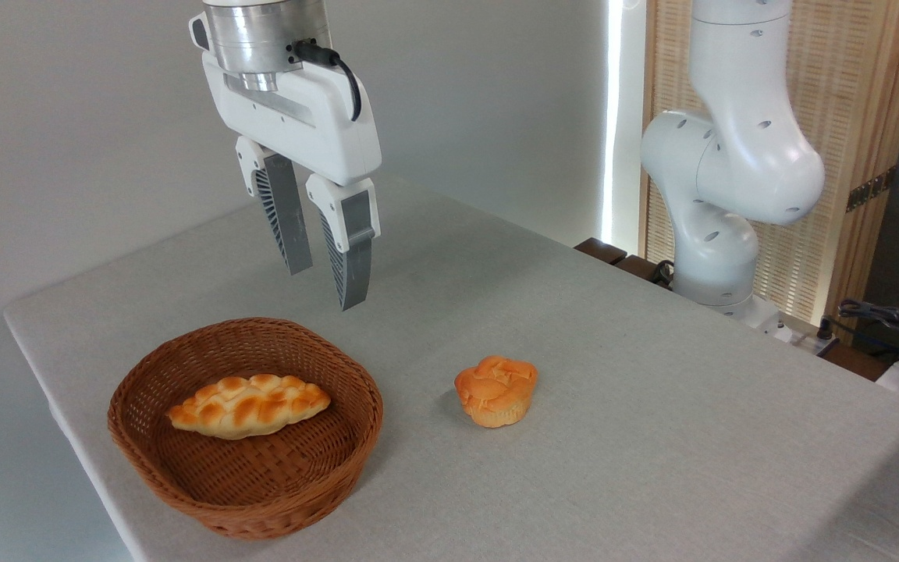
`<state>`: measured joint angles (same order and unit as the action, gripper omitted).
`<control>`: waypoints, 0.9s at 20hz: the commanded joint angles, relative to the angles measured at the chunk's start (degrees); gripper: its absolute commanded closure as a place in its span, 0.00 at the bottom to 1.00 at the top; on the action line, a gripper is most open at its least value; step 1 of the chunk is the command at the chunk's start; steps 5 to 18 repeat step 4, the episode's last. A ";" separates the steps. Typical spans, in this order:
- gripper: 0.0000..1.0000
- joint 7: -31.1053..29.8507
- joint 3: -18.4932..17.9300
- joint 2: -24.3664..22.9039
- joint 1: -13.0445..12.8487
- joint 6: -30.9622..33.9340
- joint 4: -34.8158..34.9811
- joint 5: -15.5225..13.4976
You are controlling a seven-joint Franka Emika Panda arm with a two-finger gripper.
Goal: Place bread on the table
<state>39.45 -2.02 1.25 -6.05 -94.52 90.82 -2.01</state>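
Observation:
The bread [495, 390], a small muffin-shaped bun with a cracked orange-brown top, rests upright on the grey-beige table [652, 406], to the right of the basket. My gripper [328, 285] hangs in the air above the basket's far rim, well up and left of the bun. Its two grey fingers point down with a wide gap between them and hold nothing.
A brown wicker basket [137, 437] stands near the table's front left corner, with a braided golden loaf [248, 405] lying in it. The arm's white base [719, 257] rises at the table's far right edge. Cables and gear [898, 328] lie beyond it.

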 commanded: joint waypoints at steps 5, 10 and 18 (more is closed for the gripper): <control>0.00 -0.43 0.27 0.68 0.60 1.97 -1.78 0.78; 0.00 -0.43 0.27 0.68 0.60 1.97 -1.78 0.78; 0.00 -0.43 0.27 0.68 0.60 1.97 -1.78 0.78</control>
